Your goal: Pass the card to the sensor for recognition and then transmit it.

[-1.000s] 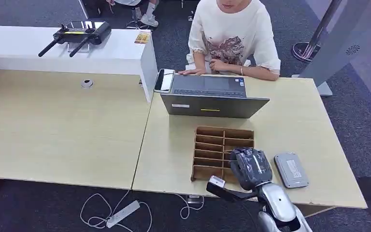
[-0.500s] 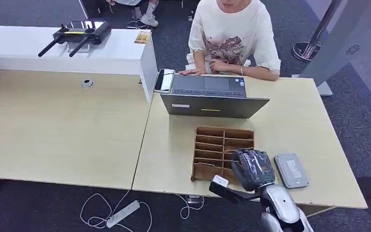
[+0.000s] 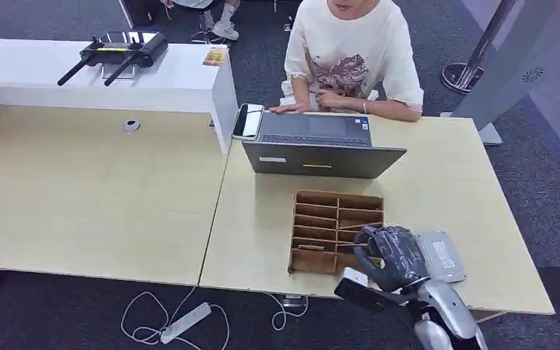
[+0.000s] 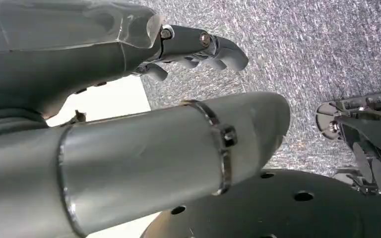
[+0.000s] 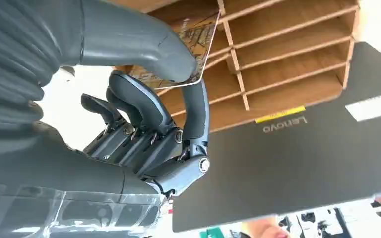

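My right hand (image 3: 395,255) hovers over the near right corner of the brown wooden card rack (image 3: 328,213), just left of the flat grey card sensor (image 3: 443,256). In the right wrist view, the thumb and a finger of that hand (image 5: 144,114) pinch a brown printed card (image 5: 202,33) above the rack's slots (image 5: 287,54). In the head view the hand hides the card. My left hand (image 4: 193,44) hangs beside my body over grey carpet, fingers loosely apart and holding nothing.
An open dark laptop (image 3: 321,157) stands behind the rack, its back facing me, with a person (image 3: 350,51) seated behind it. A phone (image 3: 248,120) lies beside the laptop. A black controller (image 3: 117,51) sits on the white counter at the far left. A power strip (image 3: 186,322) lies on the floor.
My right hand has moved right along the rack's near edge, closer to the grey sensor. The person and the other things have stayed put, except that a card's edge now shows in the rack's near left slot.
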Controlling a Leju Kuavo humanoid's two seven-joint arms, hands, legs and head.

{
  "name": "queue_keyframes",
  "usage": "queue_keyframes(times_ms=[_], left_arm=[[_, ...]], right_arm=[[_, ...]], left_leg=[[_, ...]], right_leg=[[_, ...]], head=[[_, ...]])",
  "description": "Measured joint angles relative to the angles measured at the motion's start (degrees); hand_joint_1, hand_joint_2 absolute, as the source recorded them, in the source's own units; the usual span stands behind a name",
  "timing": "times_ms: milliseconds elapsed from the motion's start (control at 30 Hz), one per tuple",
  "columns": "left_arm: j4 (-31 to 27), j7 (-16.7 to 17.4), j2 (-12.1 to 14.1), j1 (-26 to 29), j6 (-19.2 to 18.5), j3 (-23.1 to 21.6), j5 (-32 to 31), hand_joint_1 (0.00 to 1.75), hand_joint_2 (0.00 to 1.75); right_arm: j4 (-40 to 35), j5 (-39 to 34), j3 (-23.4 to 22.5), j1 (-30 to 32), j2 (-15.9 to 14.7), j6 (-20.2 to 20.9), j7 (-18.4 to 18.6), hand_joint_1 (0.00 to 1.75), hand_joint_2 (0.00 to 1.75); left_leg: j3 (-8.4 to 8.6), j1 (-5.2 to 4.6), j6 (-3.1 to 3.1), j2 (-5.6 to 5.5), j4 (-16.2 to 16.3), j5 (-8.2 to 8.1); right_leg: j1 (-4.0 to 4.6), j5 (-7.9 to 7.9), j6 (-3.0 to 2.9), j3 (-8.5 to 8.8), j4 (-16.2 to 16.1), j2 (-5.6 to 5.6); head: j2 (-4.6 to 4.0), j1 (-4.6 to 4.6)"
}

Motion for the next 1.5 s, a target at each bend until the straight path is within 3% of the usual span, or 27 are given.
queue_keyframes(times_ms=[833,1033,1200,1500], left_arm=[[0.0,-0.2,0.09,-0.03,-0.35,-0.02,-1.05,0.0,0.0],[0.0,-0.26,0.09,-0.04,-0.35,-0.02,-1.38,0.0,0.0],[0.0,-0.26,0.09,-0.11,-0.39,-0.15,-1.99,0.0,0.0],[0.0,-0.72,0.09,-0.32,-0.83,-1.2,-3.32,0.0,0.0]], right_arm=[[-6.08,-11.45,-2.25,0.13,-3.37,2.62,-7.23,1.75,1.75],[-8.77,-16.52,-4.39,-0.67,-3.45,2.21,-11.43,1.75,1.75],[-9.35,-15.6,-4.63,-3.96,-3.28,0.91,-13.46,1.75,1.75],[-6.75,-11.01,-2.75,-16.36,-1.53,-3.33,-11.65,1.75,1.75]], left_leg=[[0.0,0.0,0.0,-0.01,0.0,0.0],[-0.01,0.0,0.0,0.0,0.0,0.0],[-0.01,0.0,0.0,0.01,0.0,0.01],[0.0,0.0,-0.01,0.01,0.0,0.05]], right_leg=[[0.0,0.0,0.0,0.0,0.0,0.0],[0.0,0.01,0.0,0.01,0.0,0.0],[0.0,0.02,0.0,0.02,0.02,0.0],[0.0,0.04,-0.01,0.03,0.07,0.01]], head=[[0.0,0.0],[0.0,0.0],[0.0,0.02],[0.0,0.02]])
